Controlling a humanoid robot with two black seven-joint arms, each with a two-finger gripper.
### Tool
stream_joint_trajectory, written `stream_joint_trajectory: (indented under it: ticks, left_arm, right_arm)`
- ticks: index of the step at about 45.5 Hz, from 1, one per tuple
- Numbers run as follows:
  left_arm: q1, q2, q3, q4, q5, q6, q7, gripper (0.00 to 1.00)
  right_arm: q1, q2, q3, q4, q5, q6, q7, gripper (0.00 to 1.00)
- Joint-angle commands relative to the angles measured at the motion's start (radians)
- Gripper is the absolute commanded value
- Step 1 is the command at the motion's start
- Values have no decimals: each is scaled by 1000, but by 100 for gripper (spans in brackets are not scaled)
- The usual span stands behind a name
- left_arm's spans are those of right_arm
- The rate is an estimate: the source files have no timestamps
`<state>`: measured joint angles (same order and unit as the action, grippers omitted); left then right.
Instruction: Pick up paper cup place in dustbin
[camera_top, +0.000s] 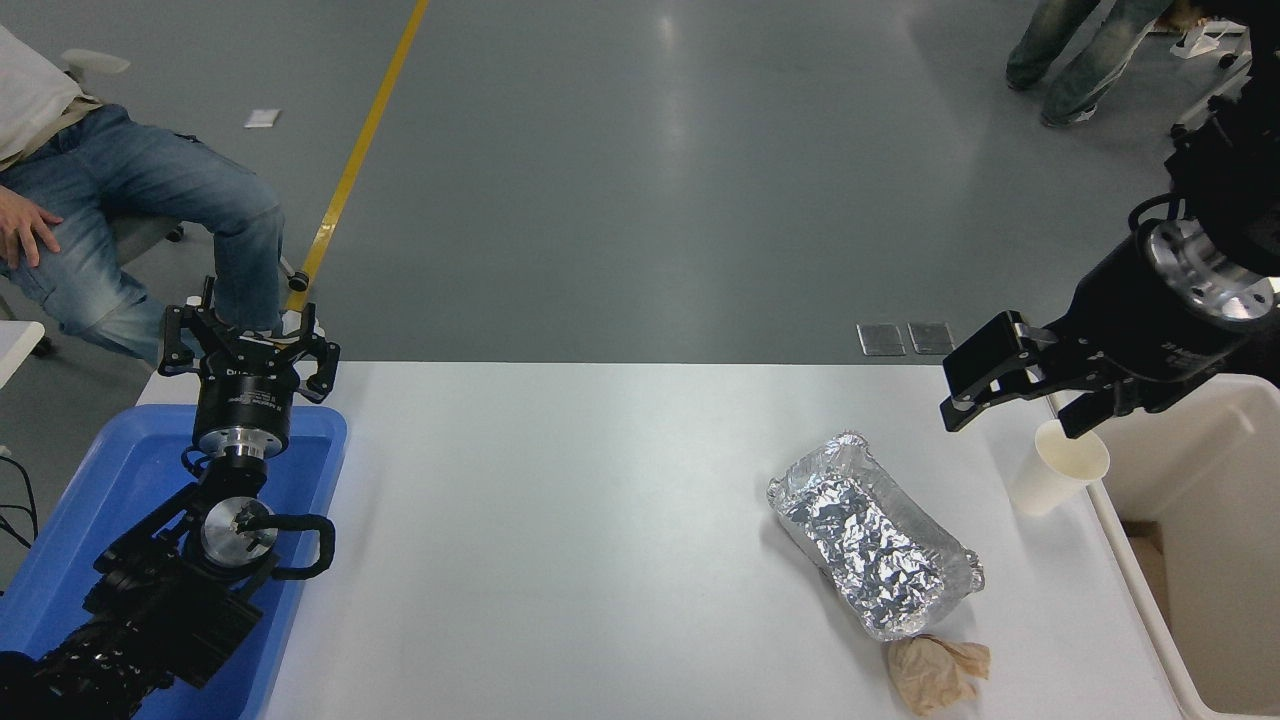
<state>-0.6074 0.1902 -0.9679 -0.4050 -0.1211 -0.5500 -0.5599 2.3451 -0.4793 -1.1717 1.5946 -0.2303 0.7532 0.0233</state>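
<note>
The paper cup (1058, 467) is standing upright near the table's (600, 520) right edge, just beside the rim of the cream dustbin (1195, 560). It is small, plain cream-white and tapered, with its rolled rim and open mouth showing. The right gripper (1020, 415) is hanging high above the table with its jaws spread wide, one finger over the cup's mouth, gripping nothing. A foil tray (872, 535) is lying to the cup's left. The left gripper (250, 350) is sitting parked over the blue tray (100, 490), fingers splayed apart.
</note>
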Motion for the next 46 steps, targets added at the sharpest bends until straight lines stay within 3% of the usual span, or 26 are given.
stream_joint_trajectory:
  ticks: [1,15,22,33,46]
  left_arm:
    - [0,0,0,0,0,-1,0,99]
    - [0,0,0,0,0,1,-2,99]
    - [0,0,0,0,0,-1,-2,99]
    - [0,0,0,0,0,-1,0,99]
    - [0,0,0,0,0,-1,-2,99]
  right_arm:
    - [-92,34,52,-18,-1,-72,0,100]
    - [-242,47,72,-94,-145,-215,0,100]
    - [-378,33,66,-235,-300,-261,-2,100]
    - [-641,-10,64,-522,-440,-340,0,100]
    - [-875,-59,107,-785,-455,-445,1,100]
